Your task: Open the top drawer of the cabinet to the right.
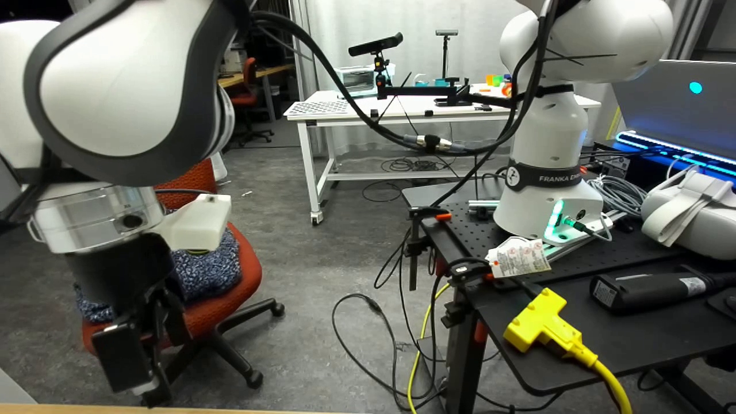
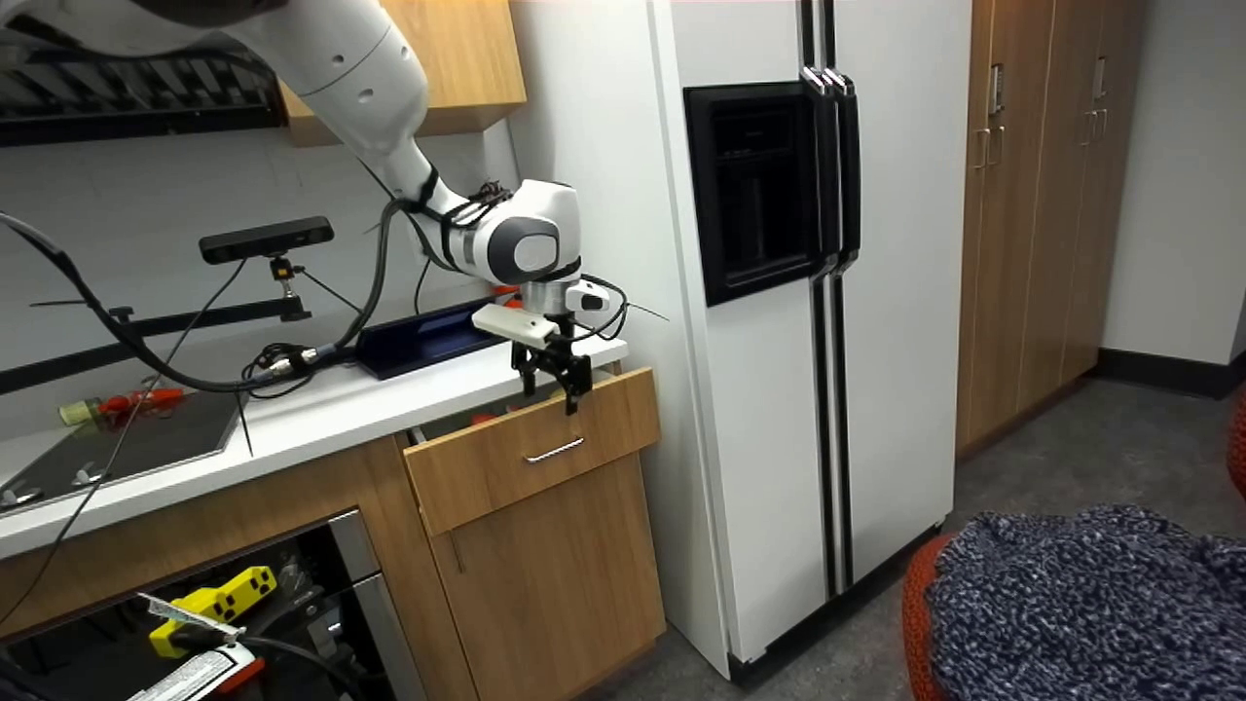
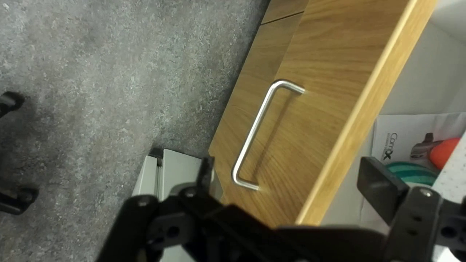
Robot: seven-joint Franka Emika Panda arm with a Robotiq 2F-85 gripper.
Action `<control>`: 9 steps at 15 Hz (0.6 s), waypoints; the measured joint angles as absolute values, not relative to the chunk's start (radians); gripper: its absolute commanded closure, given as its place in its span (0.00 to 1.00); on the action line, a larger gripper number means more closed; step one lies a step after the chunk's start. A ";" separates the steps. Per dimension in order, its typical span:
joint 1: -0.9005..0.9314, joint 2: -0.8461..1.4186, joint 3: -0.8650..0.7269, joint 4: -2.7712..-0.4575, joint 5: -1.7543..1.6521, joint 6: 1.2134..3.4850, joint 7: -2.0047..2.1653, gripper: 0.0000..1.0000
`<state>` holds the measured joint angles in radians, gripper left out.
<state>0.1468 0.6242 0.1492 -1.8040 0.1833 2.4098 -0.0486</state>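
Note:
The top drawer (image 2: 533, 456) is partly pulled out from under the white counter in an exterior view. Its wood front has a silver bar handle (image 2: 555, 451). In the wrist view the drawer front (image 3: 320, 94) runs diagonally, with its light rim and white interior at right; the handle (image 3: 255, 127) is not held. My gripper (image 2: 551, 391) is over the drawer's front edge, pointing down. In the wrist view the gripper (image 3: 293, 173) is open, one finger on the outer side of the front and one over the inside. Nothing is gripped; contact with the panel cannot be told.
Inside the drawer lie a white printed box (image 3: 397, 134), a red round item (image 3: 442, 151) and a teal item (image 3: 411, 173). The counter edge (image 3: 453, 178) overhangs it. A tall white fridge (image 2: 604, 243) stands beside the cabinet. An orange chair (image 1: 250, 270) is behind the gripper.

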 measured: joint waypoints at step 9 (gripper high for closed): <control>0.163 0.711 0.149 -1.671 0.183 2.321 -0.047 0.00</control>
<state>0.1634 0.7107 0.1490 -1.6707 0.1829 2.3208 -0.0466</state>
